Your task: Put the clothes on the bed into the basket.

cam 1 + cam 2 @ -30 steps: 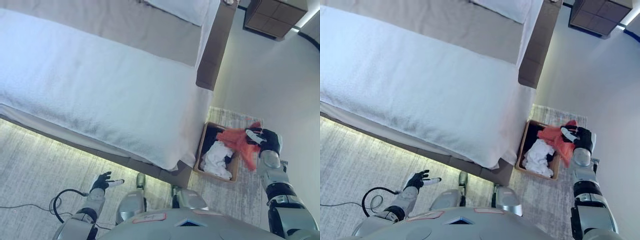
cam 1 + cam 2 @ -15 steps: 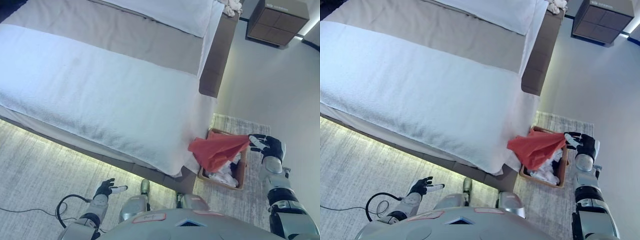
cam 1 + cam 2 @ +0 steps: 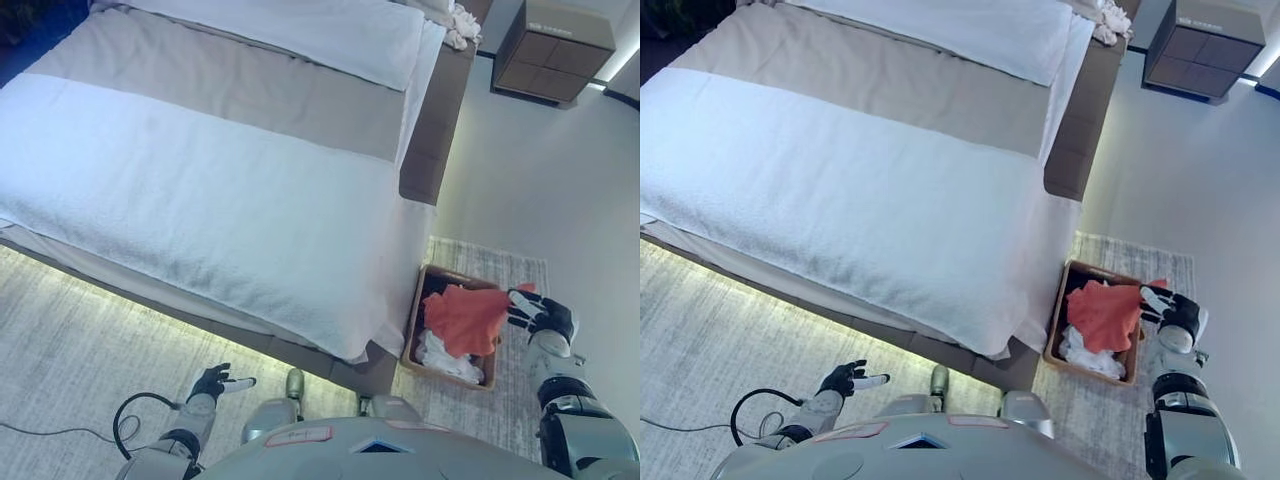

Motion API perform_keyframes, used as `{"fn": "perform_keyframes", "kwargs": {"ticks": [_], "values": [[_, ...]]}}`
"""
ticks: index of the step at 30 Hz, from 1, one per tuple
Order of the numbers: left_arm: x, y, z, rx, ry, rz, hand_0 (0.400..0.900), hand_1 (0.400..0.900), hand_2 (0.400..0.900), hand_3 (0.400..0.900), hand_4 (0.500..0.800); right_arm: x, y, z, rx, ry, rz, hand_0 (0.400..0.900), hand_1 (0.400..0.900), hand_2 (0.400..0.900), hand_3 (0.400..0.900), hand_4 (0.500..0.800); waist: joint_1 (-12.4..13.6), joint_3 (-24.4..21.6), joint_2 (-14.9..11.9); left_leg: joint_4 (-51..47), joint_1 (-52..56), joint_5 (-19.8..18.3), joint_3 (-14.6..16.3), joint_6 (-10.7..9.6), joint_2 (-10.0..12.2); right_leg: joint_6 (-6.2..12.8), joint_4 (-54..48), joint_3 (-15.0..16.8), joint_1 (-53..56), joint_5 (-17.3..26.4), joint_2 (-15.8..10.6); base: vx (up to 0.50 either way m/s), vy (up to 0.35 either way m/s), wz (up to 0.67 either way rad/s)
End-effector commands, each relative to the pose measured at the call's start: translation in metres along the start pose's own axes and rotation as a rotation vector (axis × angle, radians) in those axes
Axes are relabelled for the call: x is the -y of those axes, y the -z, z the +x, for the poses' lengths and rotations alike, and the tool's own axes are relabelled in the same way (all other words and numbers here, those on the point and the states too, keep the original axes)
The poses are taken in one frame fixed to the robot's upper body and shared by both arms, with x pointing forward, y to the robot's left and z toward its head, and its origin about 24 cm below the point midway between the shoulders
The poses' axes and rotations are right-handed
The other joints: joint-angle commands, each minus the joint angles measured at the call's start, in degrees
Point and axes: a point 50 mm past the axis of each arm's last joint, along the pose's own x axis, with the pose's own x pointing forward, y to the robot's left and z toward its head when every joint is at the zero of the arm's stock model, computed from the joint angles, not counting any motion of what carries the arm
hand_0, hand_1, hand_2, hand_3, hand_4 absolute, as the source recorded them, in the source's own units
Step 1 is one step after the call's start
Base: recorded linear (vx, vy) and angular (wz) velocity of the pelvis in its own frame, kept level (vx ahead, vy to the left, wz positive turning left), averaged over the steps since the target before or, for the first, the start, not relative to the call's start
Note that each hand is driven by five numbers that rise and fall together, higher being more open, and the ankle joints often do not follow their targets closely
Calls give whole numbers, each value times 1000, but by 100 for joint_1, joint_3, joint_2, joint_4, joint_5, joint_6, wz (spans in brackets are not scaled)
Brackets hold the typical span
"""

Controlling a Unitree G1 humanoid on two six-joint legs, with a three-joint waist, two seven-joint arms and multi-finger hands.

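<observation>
The red garment (image 3: 465, 318) lay across the basket (image 3: 412, 317), over a white garment (image 3: 443, 356) inside it. The right hand (image 3: 535, 310) was at the basket's far rim, fingers pinching the red cloth's corner. The bed (image 3: 210, 190) stood beside the basket. The left hand (image 3: 215, 381) hung low with fingers relaxed.

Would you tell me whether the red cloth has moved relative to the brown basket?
Yes: the red cloth has dropped from spread above the brown basket into it.
</observation>
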Motion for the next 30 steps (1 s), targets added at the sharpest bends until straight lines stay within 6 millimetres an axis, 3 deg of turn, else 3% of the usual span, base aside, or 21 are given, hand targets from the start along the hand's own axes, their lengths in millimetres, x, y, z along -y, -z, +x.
{"fn": "perform_keyframes", "kwargs": {"ticks": [1,2,9,19,23,30], "values": [[-5,3,1,-33,-24,13,900,900,900,900,800,25,-56,11,133,79,76,465,465,465,465,539,104,-188,-171,34,214,-555,-140,-66,39,284,28,-61,273,-290,-195,0,0,0],[-5,3,1,-35,-24,14,900,900,900,900,800,23,-57,11,130,70,77,900,900,900,900,800,109,-193,-173,34,216,-549,-140,-70,42,281,28,-62,277,-291,-192,0,0,0],[-5,5,1,-50,-17,18,900,900,900,900,800,18,-62,12,119,43,46,900,900,900,900,800,96,-243,-193,34,216,-533,-134,-86,49,271,28,-51,294,-297,-184,0,0,0],[-3,5,1,-39,-8,-9,900,900,900,900,800,11,-50,9,123,-9,-54,900,900,900,900,800,71,-271,-199,34,232,-520,-119,-81,38,268,28,-49,314,-276,-190,-5,0,-1],[0,7,0,-42,7,-21,900,900,900,900,800,7,-37,7,109,-30,-100,900,900,900,900,800,49,-272,-188,34,263,-525,-104,-72,39,267,28,-26,344,-285,-186,-9,0,-2],[0,8,0,-48,23,-35,900,900,900,900,800,-24,11,-5,31,-170,-258,900,900,900,900,800,10,-258,-186,34,279,-508,-73,-70,36,265,28,-40,367,-287,-191,-5,1,0]]}}
